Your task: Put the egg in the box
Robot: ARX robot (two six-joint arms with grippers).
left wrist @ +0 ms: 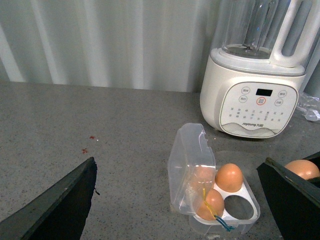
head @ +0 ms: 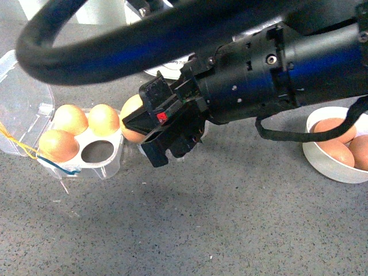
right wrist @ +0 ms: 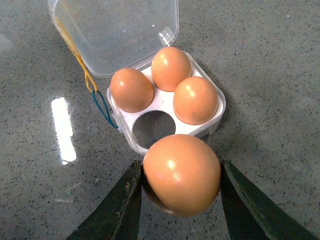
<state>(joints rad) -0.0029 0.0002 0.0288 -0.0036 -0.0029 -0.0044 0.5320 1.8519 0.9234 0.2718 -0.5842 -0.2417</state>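
Soft, even light falls from overhead. In the right wrist view a white rectangular glare patch shines on the grey table (right wrist: 40,200), and the egg (right wrist: 182,172) carries small highlights. In the front view the right arm (head: 276,63), close to the lens, is blurred with a blue sheen and casts a broad soft shadow beneath. The left wrist view looks slightly hazy.

The egg (right wrist: 182,172) beside the box (right wrist: 120,35) has a smooth, faintly glossy shell. The box is clear glossy plastic, opaque white inside; the countertop (right wrist: 260,60) under it is speckled, slightly shiny stone.
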